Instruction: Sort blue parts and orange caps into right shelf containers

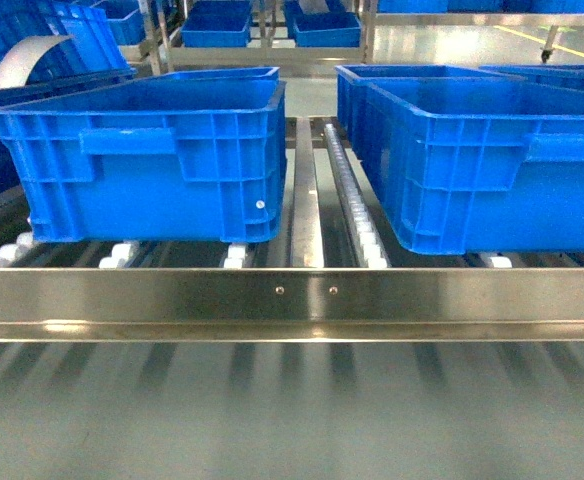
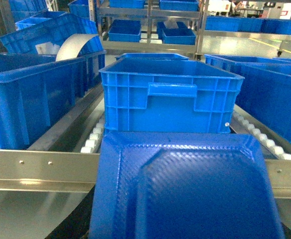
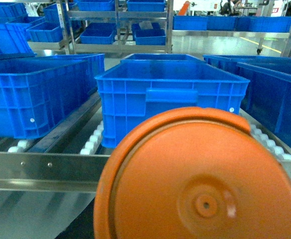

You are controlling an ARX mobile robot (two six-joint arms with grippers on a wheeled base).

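While each arm seems to carry its piece, a textured blue plastic part [image 2: 185, 189] left and a round orange plastic cap [image 3: 200, 179] right, I cannot tell how the jaws stand; I'd clear the rims of the ribbed blue plastic crates [image 1: 152, 160] on the roller shelf [image 1: 292, 295], whose insides stay hidden.

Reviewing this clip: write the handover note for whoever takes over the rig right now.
Left wrist view: a blue part fills the foreground, evidently carried; fingers hidden, grip unconfirmed.
Right wrist view: an orange cap likewise fills the foreground; fingers hidden.
Neither arm shows in the head view.
Several blue crates sit on the roller shelf: left crate, right crate, more behind. Their contents cannot be seen.
Left to do: drop the part and the cap into their crates.
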